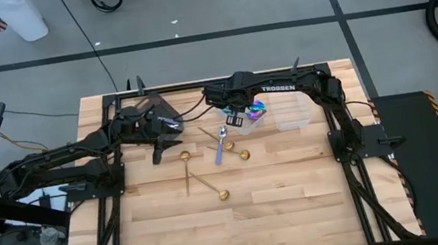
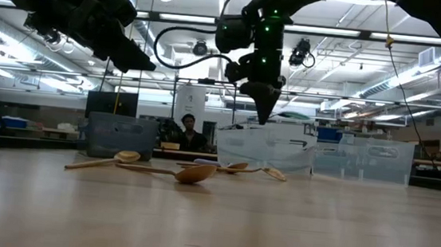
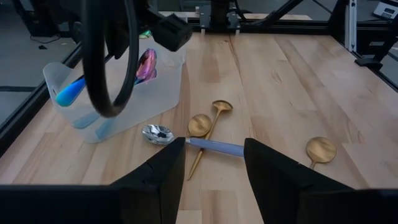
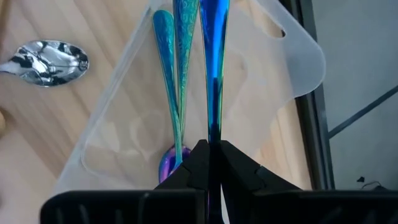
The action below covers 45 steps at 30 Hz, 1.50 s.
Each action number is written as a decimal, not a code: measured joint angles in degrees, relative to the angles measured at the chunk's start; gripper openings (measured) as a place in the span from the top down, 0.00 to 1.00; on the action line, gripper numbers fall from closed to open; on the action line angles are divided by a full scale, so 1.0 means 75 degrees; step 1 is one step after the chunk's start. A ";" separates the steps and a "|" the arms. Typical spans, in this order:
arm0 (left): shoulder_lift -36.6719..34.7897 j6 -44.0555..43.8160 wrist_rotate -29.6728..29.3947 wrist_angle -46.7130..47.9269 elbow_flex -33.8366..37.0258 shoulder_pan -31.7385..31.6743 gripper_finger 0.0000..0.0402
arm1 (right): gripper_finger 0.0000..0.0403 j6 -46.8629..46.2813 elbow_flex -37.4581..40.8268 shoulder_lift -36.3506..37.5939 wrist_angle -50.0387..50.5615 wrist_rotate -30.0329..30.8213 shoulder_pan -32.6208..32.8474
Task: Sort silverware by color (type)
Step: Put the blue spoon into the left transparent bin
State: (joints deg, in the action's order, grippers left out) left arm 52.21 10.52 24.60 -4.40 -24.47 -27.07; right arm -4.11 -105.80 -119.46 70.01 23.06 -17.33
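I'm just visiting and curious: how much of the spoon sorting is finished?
Partly done. Blue-purple spoons already lie in the clear tub; the right pincer holds another blue spoon above it. Gold spoons and a silver spoon are unsorted on the table. The left pincer hovers open.

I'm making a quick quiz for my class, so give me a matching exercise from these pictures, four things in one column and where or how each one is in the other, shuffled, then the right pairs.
Things
1. right gripper
2. left gripper
3. silver spoon
4. clear tub

States
A. open, holding nothing, above the table
B. lying on the bare wood beside the clear tub
C. holding blue-purple spoons with teal handles
D. shut on a blue spoon over the clear tub

Pairs: 1-D, 2-A, 3-B, 4-C
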 joint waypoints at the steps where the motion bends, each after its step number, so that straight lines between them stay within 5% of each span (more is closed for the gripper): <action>1: 0.0001 -0.0015 0.0000 0.0000 0.0003 -0.0003 0.57 | 0.92 -0.0006 0.0056 0.0000 -0.0059 -0.0032 -0.0016; 45: 0.0000 -0.0117 0.0000 0.0006 0.0003 0.0000 0.57 | 0.92 -0.0098 0.2131 0.0044 -0.2277 -0.0631 -0.0144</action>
State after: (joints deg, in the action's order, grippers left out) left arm 52.21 9.65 24.60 -4.36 -24.45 -27.07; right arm -4.84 -89.82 -119.13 52.93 18.33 -18.41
